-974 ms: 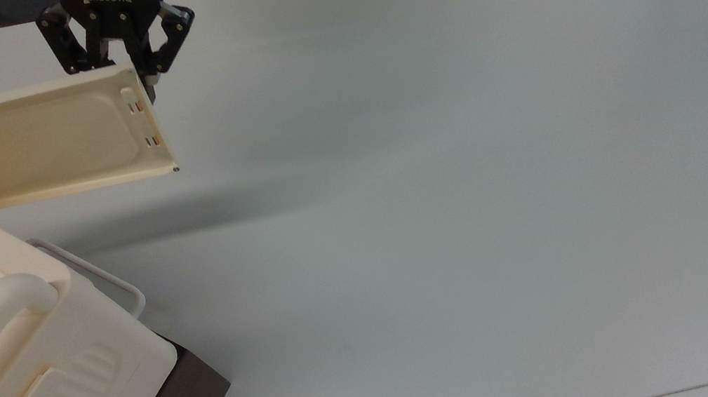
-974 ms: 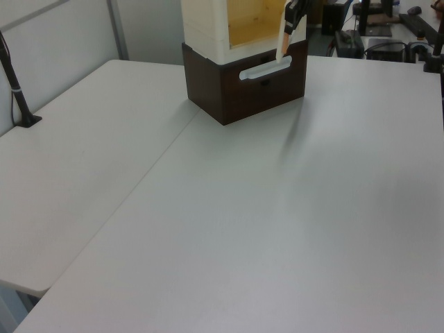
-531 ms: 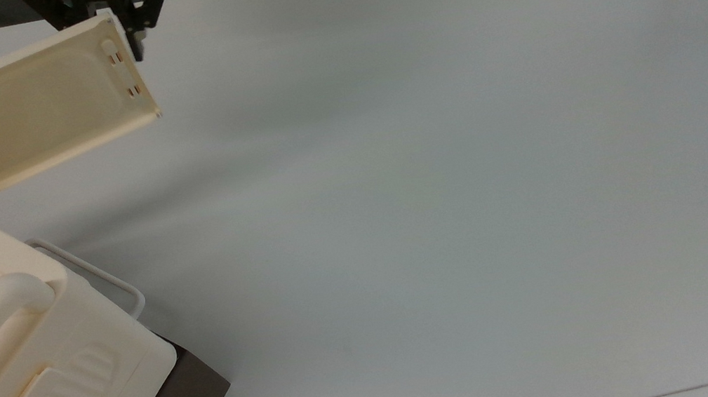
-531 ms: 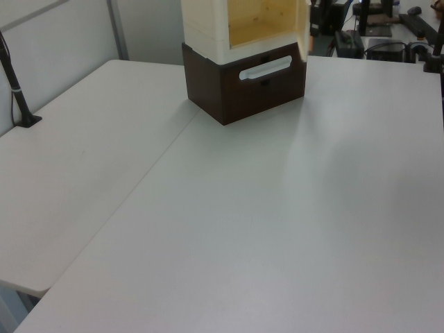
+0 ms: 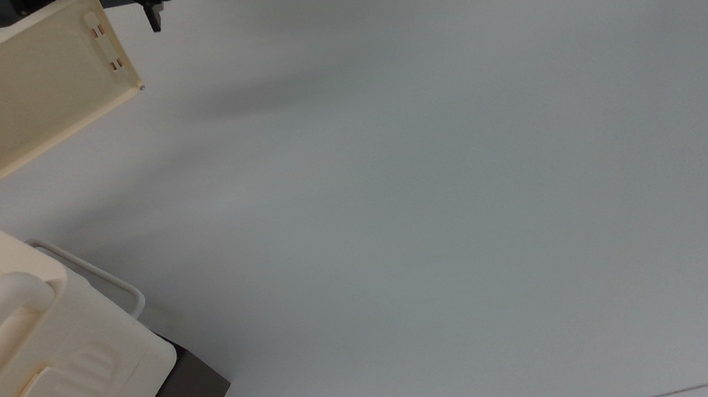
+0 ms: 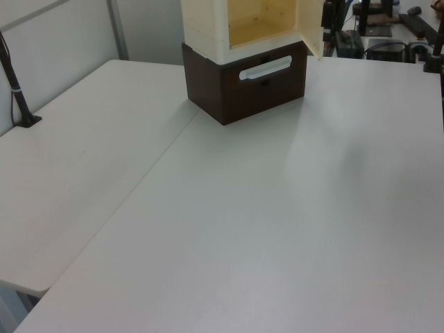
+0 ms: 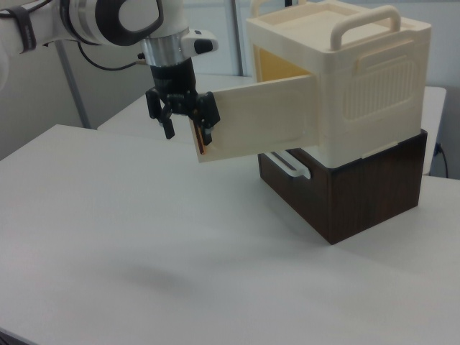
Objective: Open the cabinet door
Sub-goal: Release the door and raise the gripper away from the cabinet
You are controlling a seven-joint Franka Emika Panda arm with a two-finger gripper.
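the flat rectangular cream plastic cabinet door [image 5: 3, 94] stands swung wide open from the cream plastic cabinet [image 7: 359, 79], its recessed inner face turned up toward the top view and its free edge pointing to the top view's upper middle. a small white latch strip with orange-brown marks [image 5: 103, 41] runs along that free edge. in the right view the cabinet door [image 7: 259, 118] juts out toward the right view's left, leaving the yellowish inside of the cabinet uncovered.

the black two-finger hand [image 7: 183, 118] of the white robot arm [image 7: 108, 21] hangs at the door's free edge in the right view. its fingers [image 7: 167, 122] are spread apart with nothing between them, one finger just beside the latch edge; whether it touches the door cannot be told.

the cabinet sits on a dark brown wooden drawer box [image 7: 352, 187] with a white bar handle [image 6: 266, 68], which stands on the pale grey worktop [image 5: 464, 174]. a thick rounded cream handle bar [image 7: 366, 21] arches over the cabinet's top, and a ribbed cream panel [image 7: 377, 83] shows on its side.
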